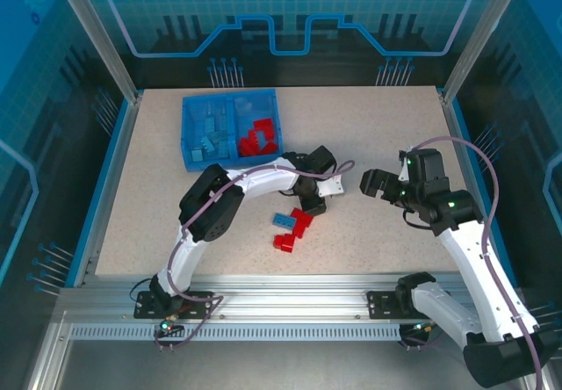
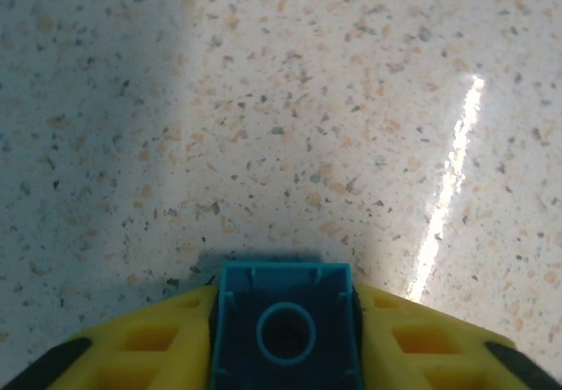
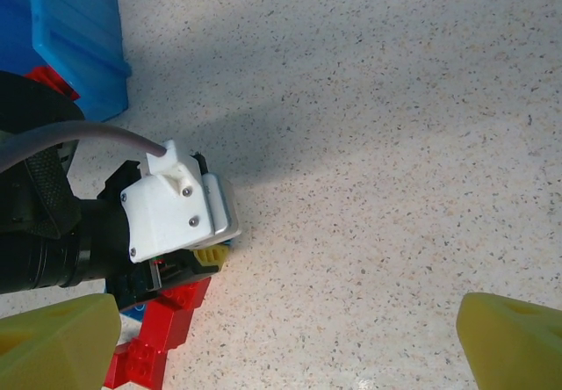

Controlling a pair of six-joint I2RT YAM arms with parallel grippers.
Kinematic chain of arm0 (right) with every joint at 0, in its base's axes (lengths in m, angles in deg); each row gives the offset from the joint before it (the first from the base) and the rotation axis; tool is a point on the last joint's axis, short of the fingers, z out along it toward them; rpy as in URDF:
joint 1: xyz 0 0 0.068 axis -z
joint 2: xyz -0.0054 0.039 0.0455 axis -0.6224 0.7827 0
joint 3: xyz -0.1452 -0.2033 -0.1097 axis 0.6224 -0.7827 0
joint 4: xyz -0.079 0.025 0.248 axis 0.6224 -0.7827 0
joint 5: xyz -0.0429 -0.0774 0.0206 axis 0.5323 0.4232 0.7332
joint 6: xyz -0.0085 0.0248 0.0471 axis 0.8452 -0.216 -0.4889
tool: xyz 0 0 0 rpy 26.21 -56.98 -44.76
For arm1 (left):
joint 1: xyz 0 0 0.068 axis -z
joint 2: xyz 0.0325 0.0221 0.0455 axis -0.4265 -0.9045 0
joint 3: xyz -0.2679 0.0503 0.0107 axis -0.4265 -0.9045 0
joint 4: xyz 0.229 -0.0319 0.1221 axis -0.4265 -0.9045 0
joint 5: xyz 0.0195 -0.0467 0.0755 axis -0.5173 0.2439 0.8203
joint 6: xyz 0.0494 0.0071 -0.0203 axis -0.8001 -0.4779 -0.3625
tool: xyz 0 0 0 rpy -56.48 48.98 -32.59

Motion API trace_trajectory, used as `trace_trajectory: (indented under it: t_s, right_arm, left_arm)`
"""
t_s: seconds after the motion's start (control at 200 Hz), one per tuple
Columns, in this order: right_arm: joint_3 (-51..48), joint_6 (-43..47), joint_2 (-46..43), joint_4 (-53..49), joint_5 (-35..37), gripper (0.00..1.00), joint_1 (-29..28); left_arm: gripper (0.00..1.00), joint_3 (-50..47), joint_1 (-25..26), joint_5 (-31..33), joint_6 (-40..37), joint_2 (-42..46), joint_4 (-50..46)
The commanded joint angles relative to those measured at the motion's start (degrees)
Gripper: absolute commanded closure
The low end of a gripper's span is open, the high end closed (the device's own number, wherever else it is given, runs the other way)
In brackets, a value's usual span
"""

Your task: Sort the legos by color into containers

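Between the two yellow fingers [image 2: 149, 350] of the left gripper [image 2: 285, 324] sits a light blue brick [image 2: 285, 306]. It is seen from its hollow underside, with one round tube in the middle. Both fingers press on its sides, so this gripper is clenched on the brick. Beyond it the left wrist view gives only the speckled table [image 2: 281, 100].

The top view adds the surroundings. The left gripper is low over the table, just beside a loose group: one blue brick [image 1: 283, 220] and some red bricks [image 1: 301, 224]. Farther back stands the blue tray [image 1: 230, 100], with light blue pieces [image 1: 206, 135] in its left compartment and red pieces [image 1: 259, 135] in its right one.

The right gripper [image 3: 281, 346] is released, its fingertips [image 3: 53, 346] far apart. Its camera looks at the left arm's white wrist housing [image 3: 180, 205], with the red bricks beneath it.
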Motion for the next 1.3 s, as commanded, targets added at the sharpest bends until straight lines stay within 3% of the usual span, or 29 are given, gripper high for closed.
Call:
trace_trajectory:
  t_s: [0.0, 0.2, 0.35, 0.51, 0.7, 0.82, 0.93, 1.146, 1.296]
  right_arm:
    - [-0.73, -0.71, -0.14, -0.78, -1.34, 0.01, 0.85]
    - [-0.32, -0.33, 0.12, 0.09, -3.41, 0.0, 0.79]
    - [-0.78, 2.15, -0.65, 5.62, -11.89, 0.0, 0.29]
    - [0.24, 2.89, 0.61, 12.4, -16.52, 0.0, -4.27]
    - [4.9, 4.51, 7.21, 15.04, -14.32, 0.0, -11.28]
    - [6.43, 4.49, 11.09, 15.79, -14.18, 0.0, -13.11]
    - [6.67, 4.09, 12.76, 16.14, -13.83, 0.0, -14.29]
    - [6.43, 3.73, 12.44, 14.79, -12.51, 0.0, -15.63]
    - [6.44, 3.83, 11.15, 13.21, -11.4, 0.0, -16.0]
  left_arm:
    - [0.68, -0.38, 0.1, -1.46, -0.57, -0.13, 0.09]
    - [0.75, -4.46, -0.55, -2.32, 3.67, 6.35, 6.41]
    - [0.75, -9.99, -3.75, -2.51, 13.77, 17.51, 14.28]
    - [0.75, -13.37, -9.35, 6.64, 25.13, 30.24, 14.33]
    - [0.74, -13.66, -22.19, 18.44, 36.11, 38.52, 6.74]
    - [0.73, -11.31, -31.41, 19.72, 40.74, 36.03, 2.03]
    - [0.72, -7.03, -36.44, 20.4, 43.17, 28.89, -0.76]
    - [0.68, 3.35, -40.59, 18.45, 48.51, 12.91, -4.54]
    - [0.6, 6.85, -41.98, 15.7, 50.63, 7.74, -4.27]
